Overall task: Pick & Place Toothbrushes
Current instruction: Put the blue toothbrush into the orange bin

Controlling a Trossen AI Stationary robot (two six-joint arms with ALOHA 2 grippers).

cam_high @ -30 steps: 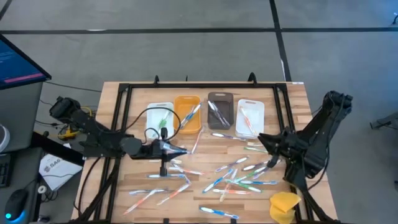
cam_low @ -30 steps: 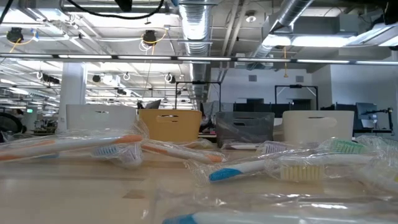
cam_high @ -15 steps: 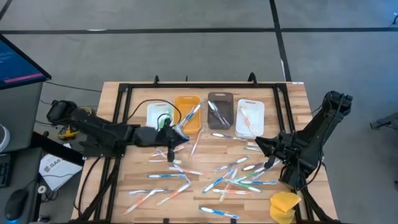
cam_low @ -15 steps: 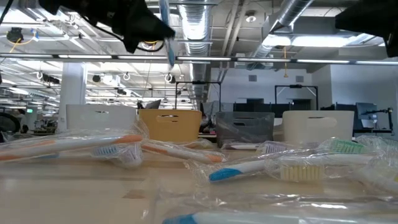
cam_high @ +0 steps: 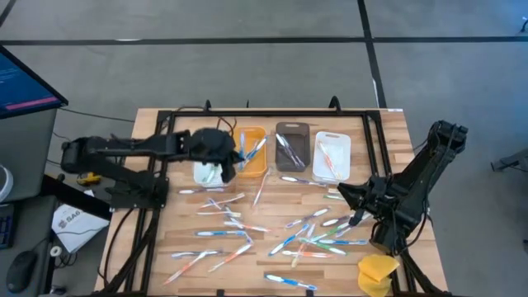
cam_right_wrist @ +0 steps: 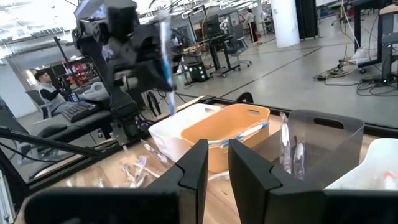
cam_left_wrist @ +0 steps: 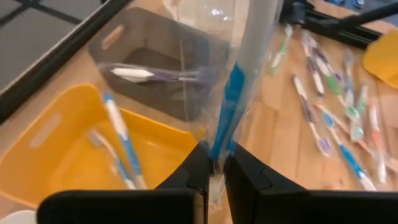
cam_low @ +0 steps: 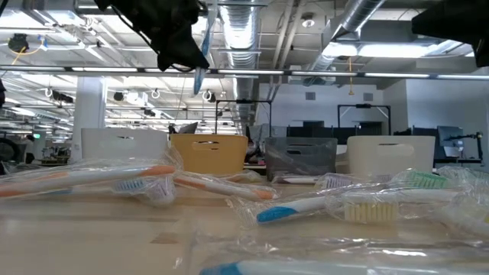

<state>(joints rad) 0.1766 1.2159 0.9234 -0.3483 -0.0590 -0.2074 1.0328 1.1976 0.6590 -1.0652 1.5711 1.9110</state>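
The wooden table lies under me, with four bins in a row along its far edge: white bin, yellow bin, grey bin and a second white bin. My left arm reaches across from its side of the table, and my left gripper hangs in the air over the gap between the first white bin and the yellow bin. Its fingers are pinched tight on a wrapped blue toothbrush, which stands nearly upright from them. My right gripper waits raised at the right side of the table beside the scattered toothbrushes; its fingers stand slightly apart with nothing between them. A few brushes already lie in the bins. A yellow sponge sits at the near right corner.
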